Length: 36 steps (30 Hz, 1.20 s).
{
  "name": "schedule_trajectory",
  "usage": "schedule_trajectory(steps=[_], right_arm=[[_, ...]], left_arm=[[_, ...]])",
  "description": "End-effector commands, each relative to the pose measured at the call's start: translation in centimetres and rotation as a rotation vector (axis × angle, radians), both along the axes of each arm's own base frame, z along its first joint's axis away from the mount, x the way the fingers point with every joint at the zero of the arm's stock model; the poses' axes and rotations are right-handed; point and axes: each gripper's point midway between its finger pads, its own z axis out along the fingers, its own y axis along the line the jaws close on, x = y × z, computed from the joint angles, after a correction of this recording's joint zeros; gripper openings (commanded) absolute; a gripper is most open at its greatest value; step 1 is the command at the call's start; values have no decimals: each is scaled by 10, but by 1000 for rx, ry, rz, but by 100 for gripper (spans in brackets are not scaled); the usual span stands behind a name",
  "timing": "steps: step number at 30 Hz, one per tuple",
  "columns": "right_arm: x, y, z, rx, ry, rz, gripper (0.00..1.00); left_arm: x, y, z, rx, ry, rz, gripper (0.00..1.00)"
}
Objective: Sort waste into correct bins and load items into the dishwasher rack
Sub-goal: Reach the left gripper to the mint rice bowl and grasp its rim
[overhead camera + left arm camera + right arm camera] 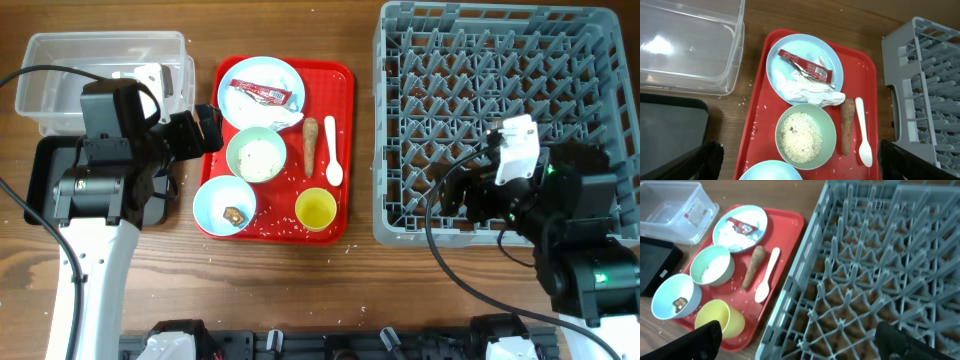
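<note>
Surface: brown wooden table (360, 290), seen from overhead.

1. Clear plastic tub (60, 60), at 10 o'clock on the table, upright.
2. Black tray (42, 165), just below the tub, partly covered by the left arm.
3. Left gripper (212, 127), at the 9 o'clock edge of the red serving tray (347, 120). In the wrist view its fingers stand wide apart with nothing between them.
4. Pale blue plate (270, 72), at 11 o'clock on the red tray. It carries the red-and-white sachet wrapper (260, 93) and, at its 5 o'clock edge, the crumpled white napkin (812, 92).
5. Pale blue-green bowl (232, 150), near the tray's centre, holding white rice (799, 136).
6. Second bowl (208, 200), at 7 o'clock, holding a small brown food lump (234, 214).
7. Brown carrot-like stick (311, 145) and white plastic spoon (332, 155), lying side by side at 3 o'clock, bowl end of the spoon towards 6.
8. Yellow cup (316, 209), at 5 o'clock, upright.
9. Loose rice grains (283, 223), scattered on the tray floor.
10. Grey dishwasher rack (500, 60), filling the table's right side.
11. Right gripper (452, 192), over the rack at about 7 o'clock, fingers spread wide and gripping nothing.
</note>
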Motion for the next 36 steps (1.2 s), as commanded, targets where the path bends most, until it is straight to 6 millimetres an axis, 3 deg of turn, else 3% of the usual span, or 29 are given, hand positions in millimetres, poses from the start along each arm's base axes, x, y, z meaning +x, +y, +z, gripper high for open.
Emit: schedule_trajectory(steps=[1,5,8,11,12,17,19,21,36], right_arm=[[-2,2,5,32,11,-7,100],[1,2,8,29,-10,-3,100],[5,3,13,31,-35,-3,100],[4,2,12,30,-28,-3,100],[3,2,10,29,-20,-3,100],[-1,2,4,28,5,-4,100],[-2,2,3,27,10,-4,99],[-2,2,2,26,19,-4,99],[10,3,-29,17,149,-5,100]], left_arm=[[10,-3,11,0,-46,-28,100],[33,-6,-4,0,-31,-37,100],[48,-30,-26,8,59,-93,98],[57,-59,-50,51,125,-134,84],[58,-68,-63,55,160,-107,77],[52,-103,-133,48,354,-48,66],[47,-116,-147,65,387,-80,66],[43,-126,-151,84,390,-103,59],[39,-129,-201,219,463,-72,39]])
